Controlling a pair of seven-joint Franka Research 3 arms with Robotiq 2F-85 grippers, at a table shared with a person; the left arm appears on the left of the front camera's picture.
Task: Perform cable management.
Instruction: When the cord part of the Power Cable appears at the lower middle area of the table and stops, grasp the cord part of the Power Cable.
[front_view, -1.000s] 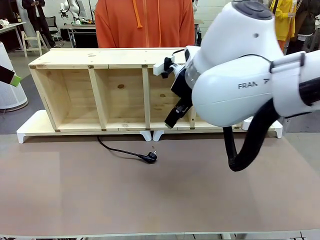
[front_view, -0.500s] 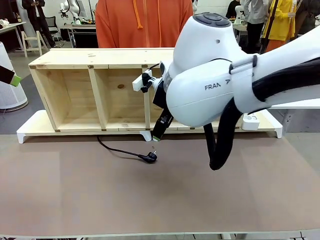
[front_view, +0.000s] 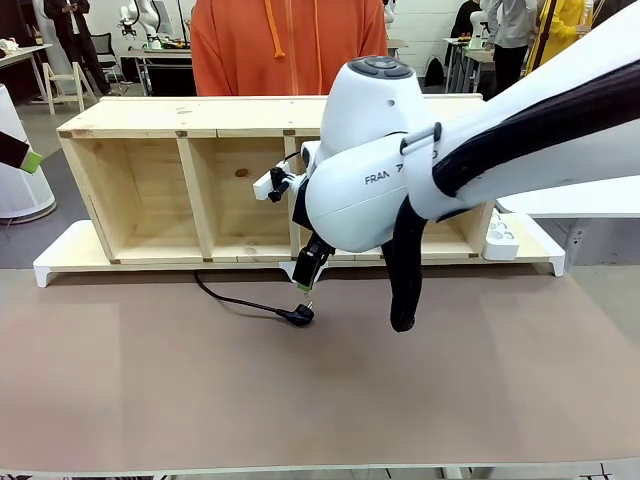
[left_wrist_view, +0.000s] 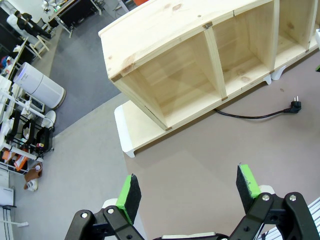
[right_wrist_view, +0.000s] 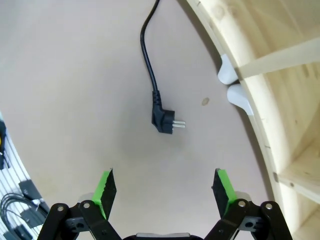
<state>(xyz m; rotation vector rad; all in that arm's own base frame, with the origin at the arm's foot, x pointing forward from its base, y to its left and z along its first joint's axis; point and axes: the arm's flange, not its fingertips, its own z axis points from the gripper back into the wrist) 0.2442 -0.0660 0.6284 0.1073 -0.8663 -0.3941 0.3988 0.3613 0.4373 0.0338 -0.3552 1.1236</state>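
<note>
Lowering the right gripper (front_view: 308, 272) toward the plug (front_view: 297, 315), fingers pointing down, spread wide, gripping nothing. Seeing the cable (front_view: 245, 303) lying on the table (front_view: 300, 400) just in front of the shelf (front_view: 180, 115), curving from the shelf's front edge below the left divider across to the plug, prongs pointing toward the shelf. Holding the left gripper (left_wrist_view: 189, 187) high beyond the shelf's left end, likewise spread wide and empty.
</note>
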